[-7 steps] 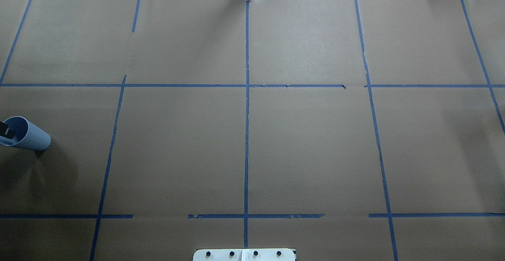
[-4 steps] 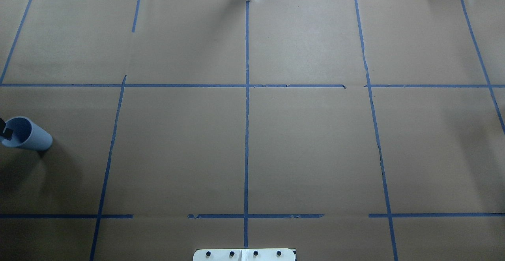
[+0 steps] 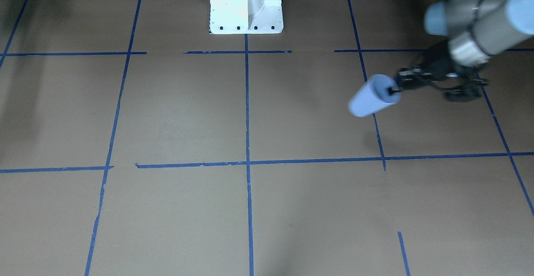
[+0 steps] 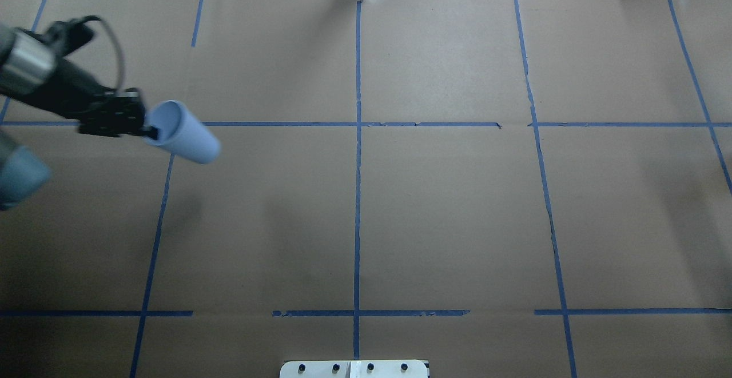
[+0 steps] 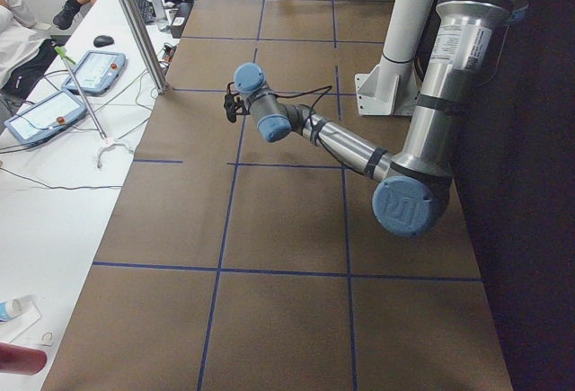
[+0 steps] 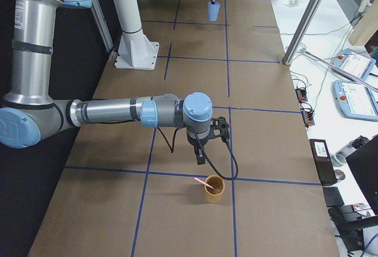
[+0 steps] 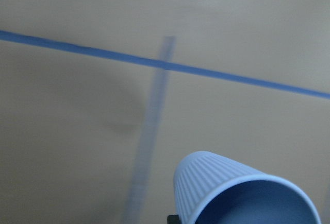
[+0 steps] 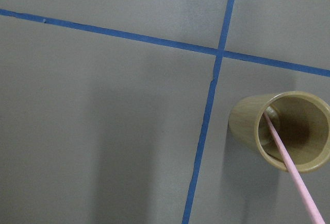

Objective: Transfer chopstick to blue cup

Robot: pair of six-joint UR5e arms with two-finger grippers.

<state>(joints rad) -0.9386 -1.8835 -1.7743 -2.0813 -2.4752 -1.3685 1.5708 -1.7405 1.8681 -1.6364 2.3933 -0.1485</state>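
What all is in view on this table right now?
blue ribbed plastic cup: one, light blue, held tilted off the table, left side.
tan round cup: one, yellow-brown, upright, table's right end.
thin pink chopstick: one, pink, leaning inside the tan cup.
brown paper-covered table: one, brown, under a blue tape grid.
white robot pedestal: one, white, robot's table edge.
left gripper: one, black, shut on the blue cup's rim.
right gripper: one, black, above the table near the tan cup; state unclear.
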